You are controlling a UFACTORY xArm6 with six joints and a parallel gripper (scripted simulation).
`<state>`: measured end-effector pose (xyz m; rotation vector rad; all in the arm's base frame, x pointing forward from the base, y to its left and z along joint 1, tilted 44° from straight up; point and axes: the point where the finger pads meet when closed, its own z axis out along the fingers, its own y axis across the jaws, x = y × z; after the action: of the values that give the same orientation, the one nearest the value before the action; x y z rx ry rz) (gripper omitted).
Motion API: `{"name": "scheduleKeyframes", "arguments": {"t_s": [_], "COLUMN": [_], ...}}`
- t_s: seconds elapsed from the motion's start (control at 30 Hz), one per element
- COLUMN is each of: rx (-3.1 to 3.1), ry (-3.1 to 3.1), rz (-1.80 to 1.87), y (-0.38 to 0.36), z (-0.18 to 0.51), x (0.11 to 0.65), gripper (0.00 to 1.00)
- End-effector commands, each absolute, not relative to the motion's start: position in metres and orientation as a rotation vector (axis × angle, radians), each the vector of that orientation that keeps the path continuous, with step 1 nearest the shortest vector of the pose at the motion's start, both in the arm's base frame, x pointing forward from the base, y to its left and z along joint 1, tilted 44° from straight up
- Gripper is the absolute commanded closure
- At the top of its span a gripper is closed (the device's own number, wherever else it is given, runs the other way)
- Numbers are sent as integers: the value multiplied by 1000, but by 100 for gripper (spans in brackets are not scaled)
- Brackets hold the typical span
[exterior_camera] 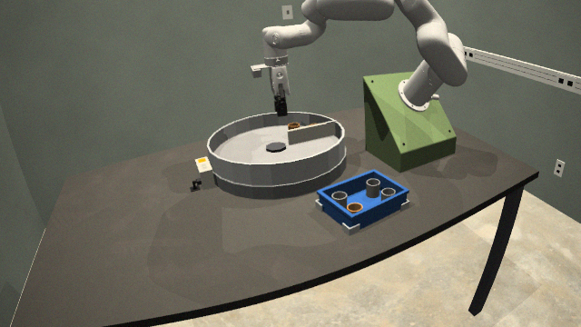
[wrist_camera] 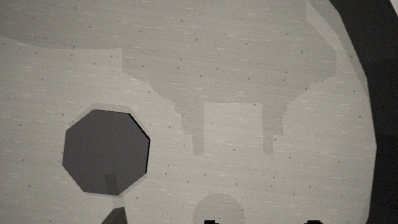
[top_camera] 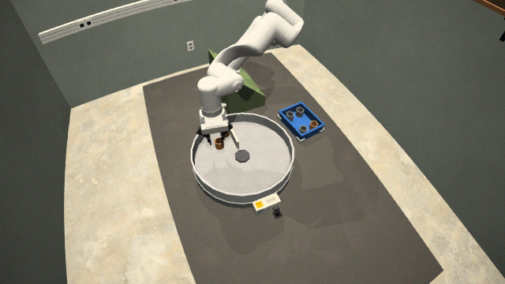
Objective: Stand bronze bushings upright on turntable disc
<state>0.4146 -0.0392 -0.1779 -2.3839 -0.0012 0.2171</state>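
Observation:
My gripper [top_camera: 216, 140] [exterior_camera: 280, 113] [wrist_camera: 262, 221] is part-way open and empty, above the turntable's disc [top_camera: 260, 173] [exterior_camera: 241, 147] [wrist_camera: 225, 65]. A bronze bushing [top_camera: 219, 144] [exterior_camera: 293, 125] stands upright on the disc, just below and beside the fingers. Another bronze bushing [top_camera: 226, 134] [exterior_camera: 314, 124] is close to the divider, partly hidden. The dark hub [top_camera: 242, 155] [exterior_camera: 276, 147] [wrist_camera: 106, 152] is bare. The blue crate [top_camera: 291, 125] [exterior_camera: 381, 212] holds one bronze bushing [top_camera: 314, 125] [exterior_camera: 354, 208] and three steel bushings [top_camera: 300, 111] [exterior_camera: 373, 187].
A raised rim [top_camera: 293, 158] [exterior_camera: 277, 174] rings the disc. A thin upright divider [top_camera: 235, 138] [exterior_camera: 313, 133] runs from the rim towards the hub. A white box with a yellow patch [top_camera: 266, 202] [exterior_camera: 203, 164] sits outside the rim. The green arm base [top_camera: 246, 103] [exterior_camera: 386, 136] stands behind.

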Motion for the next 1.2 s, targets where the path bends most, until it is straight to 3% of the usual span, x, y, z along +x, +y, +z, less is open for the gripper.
{"name": "scheduleKeyframes", "arguments": {"t_s": [0.0,0.33,1.17], "rx": [-2386,-2378,-2178], "ry": [-13,-130,-963], "rz": [207,162,-184], "y": [-37,-5,222], "z": [-174,-142,79], "x": [416,408,363], "gripper": [52,52,52]}}
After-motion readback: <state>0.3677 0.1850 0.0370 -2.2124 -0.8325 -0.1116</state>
